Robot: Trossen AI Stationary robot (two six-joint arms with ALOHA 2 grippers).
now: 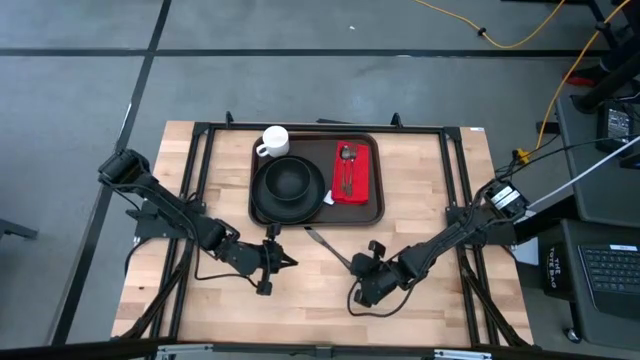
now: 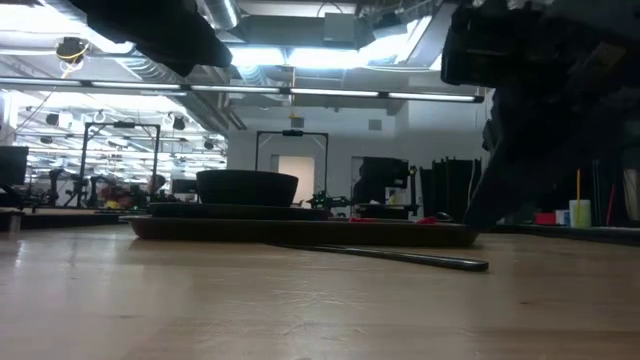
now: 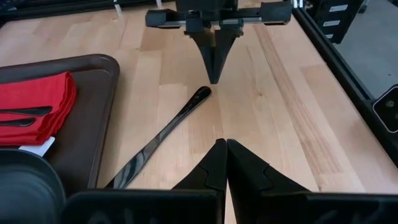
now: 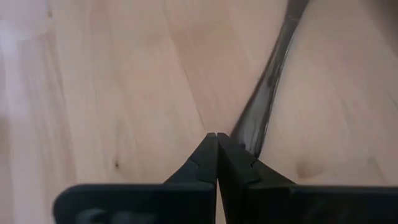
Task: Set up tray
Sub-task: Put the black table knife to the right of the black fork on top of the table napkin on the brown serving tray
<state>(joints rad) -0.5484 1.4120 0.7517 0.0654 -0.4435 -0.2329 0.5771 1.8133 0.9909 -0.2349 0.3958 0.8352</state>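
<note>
The right tool [image 1: 352, 268] is closed and empty, low over the table [image 1: 420, 300] in the lower centre of the high view, its tips just beside the handle end of a dark knife [image 1: 328, 247]. The left tool [image 1: 290, 263], also closed and empty, sits lower left of the knife. Above them the tray [image 1: 379, 180] holds a plate [image 1: 260, 195] with a bowl [image 1: 291, 178], a mug [image 1: 274, 141] and a napkin [image 1: 364, 170] with cutlery [image 1: 346, 168]. The knife seems the step in hand: the right tool must open, then pinch the handle.

Knife [image 1: 327, 248] across bare table [image 1: 430, 200] beside tray [image 1: 378, 212]
</note>
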